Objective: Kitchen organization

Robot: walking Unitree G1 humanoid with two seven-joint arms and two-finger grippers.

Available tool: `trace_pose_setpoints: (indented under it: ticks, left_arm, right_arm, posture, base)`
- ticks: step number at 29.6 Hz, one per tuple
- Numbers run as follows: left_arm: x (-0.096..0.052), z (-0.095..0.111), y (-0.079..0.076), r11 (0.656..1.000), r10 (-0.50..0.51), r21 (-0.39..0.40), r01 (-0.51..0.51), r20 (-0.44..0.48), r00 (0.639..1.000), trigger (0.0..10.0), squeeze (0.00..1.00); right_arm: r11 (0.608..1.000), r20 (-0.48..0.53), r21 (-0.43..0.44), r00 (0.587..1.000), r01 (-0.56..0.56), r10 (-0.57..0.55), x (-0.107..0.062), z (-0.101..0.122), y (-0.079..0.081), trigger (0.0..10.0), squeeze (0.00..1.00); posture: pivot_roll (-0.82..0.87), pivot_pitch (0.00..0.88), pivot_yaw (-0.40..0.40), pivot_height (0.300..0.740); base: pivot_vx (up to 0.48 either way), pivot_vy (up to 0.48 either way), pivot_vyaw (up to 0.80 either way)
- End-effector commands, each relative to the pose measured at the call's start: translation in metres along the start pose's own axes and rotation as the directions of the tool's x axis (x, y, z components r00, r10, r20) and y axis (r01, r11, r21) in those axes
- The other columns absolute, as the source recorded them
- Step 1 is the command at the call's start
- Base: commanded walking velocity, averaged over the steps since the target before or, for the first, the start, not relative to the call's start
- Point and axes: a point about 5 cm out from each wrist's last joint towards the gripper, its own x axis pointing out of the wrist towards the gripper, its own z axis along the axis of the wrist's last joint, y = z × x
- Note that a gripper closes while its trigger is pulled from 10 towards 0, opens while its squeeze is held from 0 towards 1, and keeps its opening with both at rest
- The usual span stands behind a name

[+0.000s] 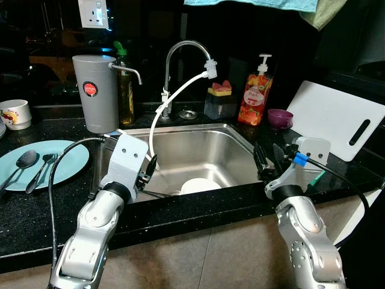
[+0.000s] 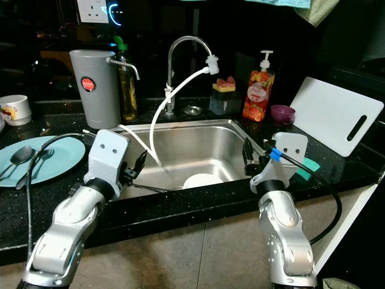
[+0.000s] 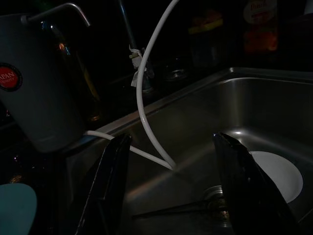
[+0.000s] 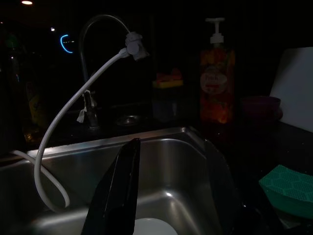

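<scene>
Presently, head views: steel sink (image 1: 222, 147) set in the black bench (image 1: 36, 205), a white dish (image 1: 201, 186) on its floor near the drain, a thin dark utensil (image 2: 147, 188) lying beside it; white hose (image 1: 174, 96) running from the tap (image 1: 180, 48) into the basin. Left gripper (image 1: 149, 170) poised over the sink's left rim, right gripper (image 1: 264, 161) over the right rim, both empty. On the bench to the left, a teal plate (image 1: 72, 158) with a spoon and a fork; a green sponge (image 2: 310, 164) lies by the right arm. Left wrist view: fingers (image 3: 110, 186) spread wide, nothing held, utensil framed between them below, dish beyond the right finger. Right wrist view: fingers (image 4: 120, 191) parted, dish edge (image 4: 151, 226) just beneath. Likely step: lifting the dish out. Advice: descend clear of the hose, pinch the dish by its rim, since it lies flat on slick steel and may slide.
</scene>
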Motion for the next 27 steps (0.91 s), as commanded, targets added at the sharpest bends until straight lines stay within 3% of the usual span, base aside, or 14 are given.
trace_pose_setpoints:
  ticks: [1,27]
  left_arm:
    - [0.0013,0.0008,-0.0039,1.000,-0.017,0.002,0.017,0.002,1.000,10.0,0.00]
    - [0.0007,0.0022,-0.0048,1.000,-0.016,-0.005,0.016,0.006,1.000,10.0,0.00]
  right_arm:
    - [1.000,0.007,-0.011,1.000,-0.003,0.003,-0.0002,0.0022,0.0001,10.0,0.00]
    - [1.000,0.003,-0.016,1.000,-0.006,0.006,-0.0008,0.0026,0.0003,10.0,0.00]
  posture:
    - [0.17,0.007,-0.098,0.740]
    - [0.17,0.013,-0.101,0.740]
  base:
    - [0.000,0.000,0.00]
    - [0.000,0.000,0.00]
